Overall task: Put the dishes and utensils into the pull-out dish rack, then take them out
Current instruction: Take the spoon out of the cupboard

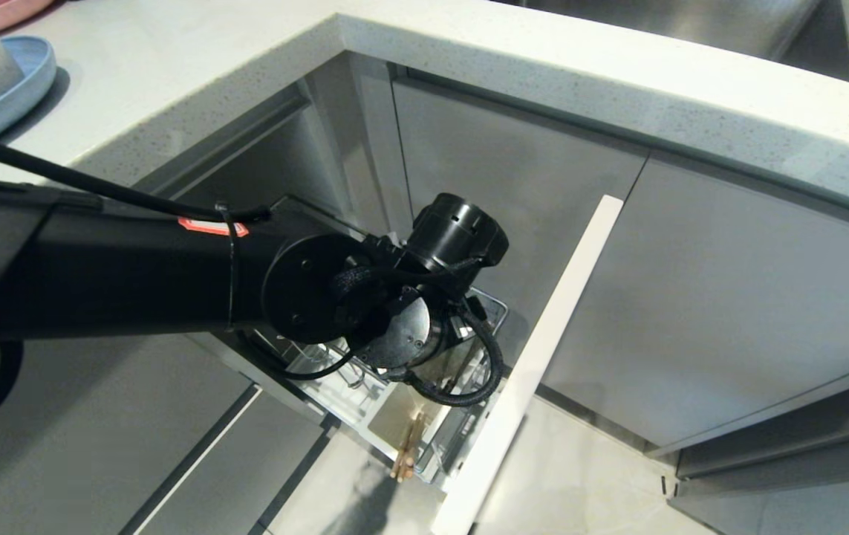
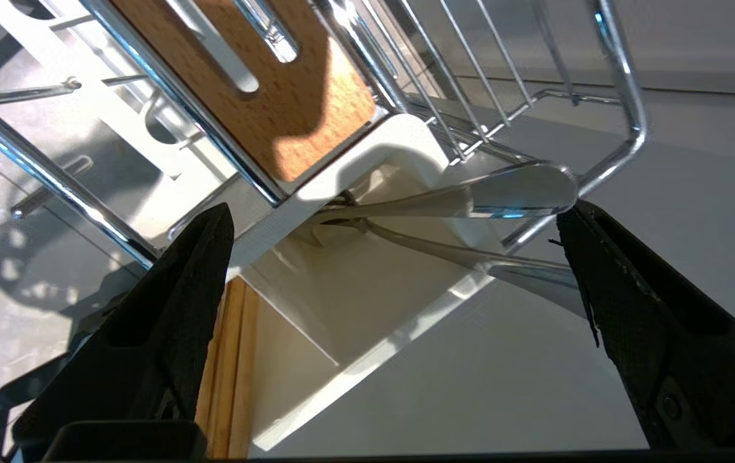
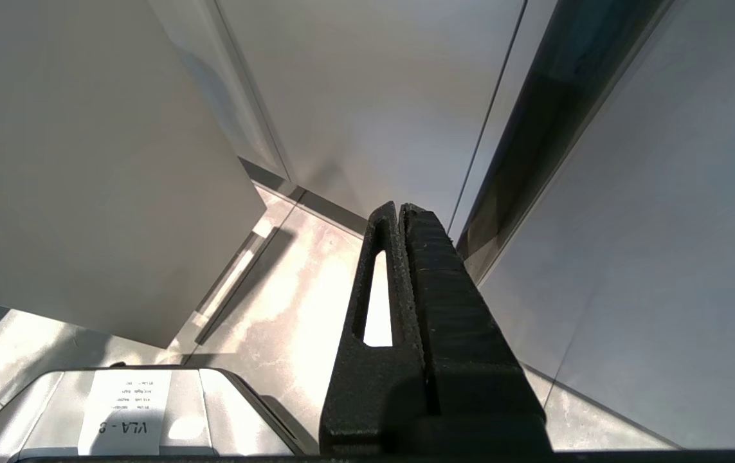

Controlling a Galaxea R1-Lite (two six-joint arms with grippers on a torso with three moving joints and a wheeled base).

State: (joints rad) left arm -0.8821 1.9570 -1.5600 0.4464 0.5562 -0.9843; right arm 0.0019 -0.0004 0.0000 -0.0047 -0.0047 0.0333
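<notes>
Left claw [image 2: 393, 225] spread wide over the caddy [image 2: 367, 302]: centre on one spoon [image 2: 515, 193] handle, avoid the rack [image 2: 624, 116] wires.

White paper label [image 3: 124, 407] on the grey robot base [image 3: 226, 411], right wrist view: large line reads "VLA - 8", seen upside down; last character partly uncertain.
Small print on the same label: several short lines above the large one, too small to read.
Red-orange sticker [image 1: 212, 226] on the left arm, head view: white marking inside it, not legible.
Elsewhere: no readable text.
</notes>
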